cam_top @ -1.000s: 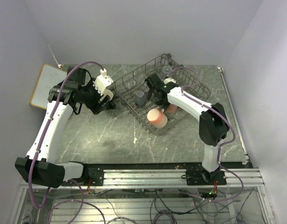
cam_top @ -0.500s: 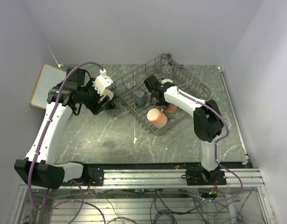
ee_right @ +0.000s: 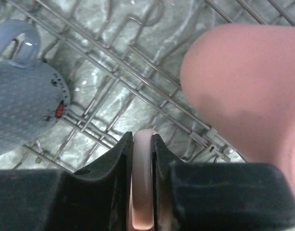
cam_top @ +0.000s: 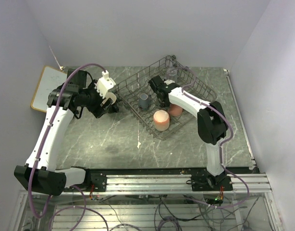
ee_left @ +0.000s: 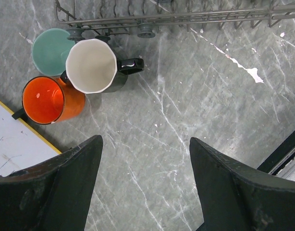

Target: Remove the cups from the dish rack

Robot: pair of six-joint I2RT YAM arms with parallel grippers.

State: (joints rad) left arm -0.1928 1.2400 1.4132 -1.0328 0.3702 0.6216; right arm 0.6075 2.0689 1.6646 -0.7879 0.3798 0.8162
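Note:
The grey wire dish rack stands at the back of the table. My right gripper is inside it, shut on the pale pink handle of a mug whose body is hidden under the fingers. A large pink cup lies to its right and a grey-blue cup to its left. From above, the pink tumbler, another pink cup and the grey-blue cup sit in the rack around my right gripper. My left gripper hangs open over bare table, near orange, mint and black mugs.
A wood-framed whiteboard lies at the far left, its corner close to the orange mug. The rack's lower rail runs just behind the three mugs. White flecks mark the marble in front of the rack.
My right gripper's jaws have closed onto the pink handle inside the rack, and that arm's elbow has swung slightly. The left arm has barely moved.

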